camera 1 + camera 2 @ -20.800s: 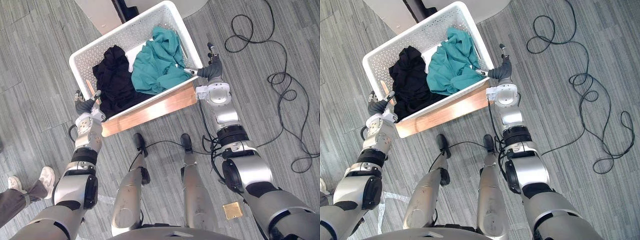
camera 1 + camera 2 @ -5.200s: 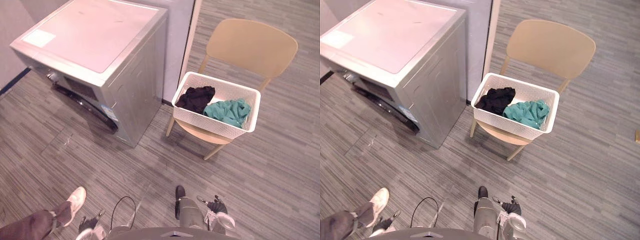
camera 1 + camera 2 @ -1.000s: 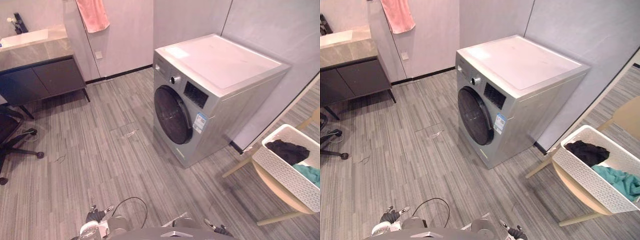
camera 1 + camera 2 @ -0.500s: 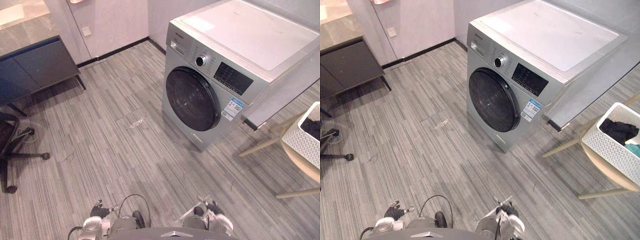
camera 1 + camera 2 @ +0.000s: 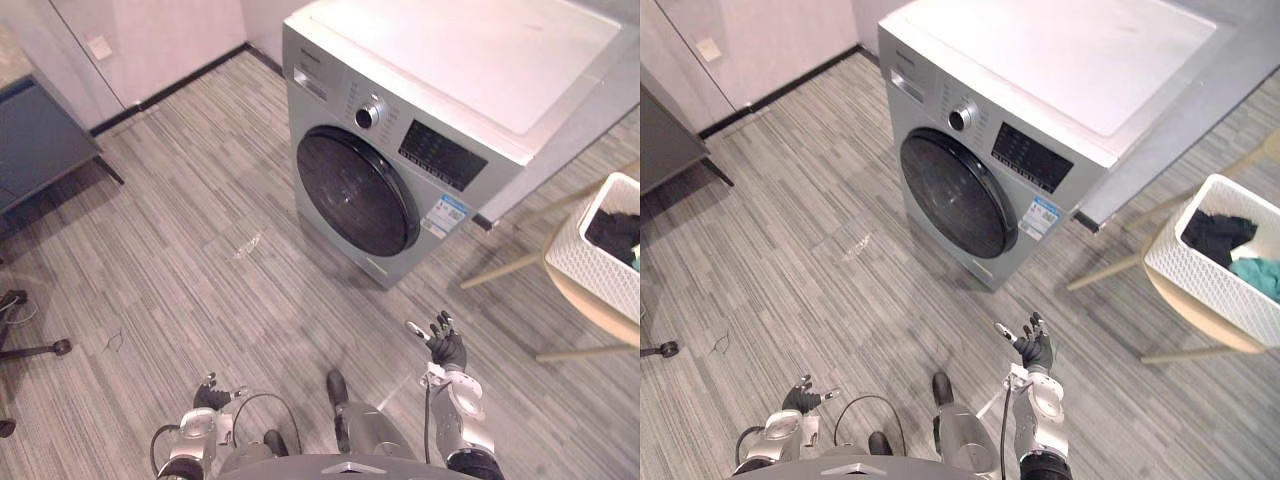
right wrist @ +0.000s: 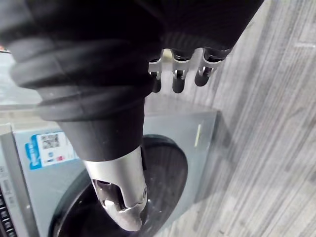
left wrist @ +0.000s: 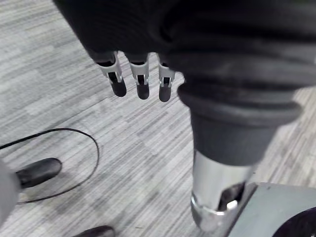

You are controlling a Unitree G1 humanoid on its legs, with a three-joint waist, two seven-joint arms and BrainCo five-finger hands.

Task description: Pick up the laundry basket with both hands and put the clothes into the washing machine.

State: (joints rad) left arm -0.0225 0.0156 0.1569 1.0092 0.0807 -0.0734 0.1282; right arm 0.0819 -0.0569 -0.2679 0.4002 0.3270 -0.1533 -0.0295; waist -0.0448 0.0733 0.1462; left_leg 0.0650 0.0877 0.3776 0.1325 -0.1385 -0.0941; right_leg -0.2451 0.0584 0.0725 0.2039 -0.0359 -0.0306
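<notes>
Two empty hands, left hand (image 5: 209, 397) and right hand (image 5: 446, 349), spread relaxed fingers; beyond the right hand stands the washing machine (image 5: 455, 95), door closed, and further to its right the laundry basket (image 5: 1197, 266) of clothes (image 5: 1214, 235) sits on a chair (image 5: 1188, 319).

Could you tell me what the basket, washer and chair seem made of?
Basket: probably white plastic, matte, its wall a grid of small holes. Washer: silver-grey painted metal by its smooth sheen, with a dark glossy door, likely glass or plastic. Chair: pale wood or wood-look, judging by its tan seat and legs.
</notes>
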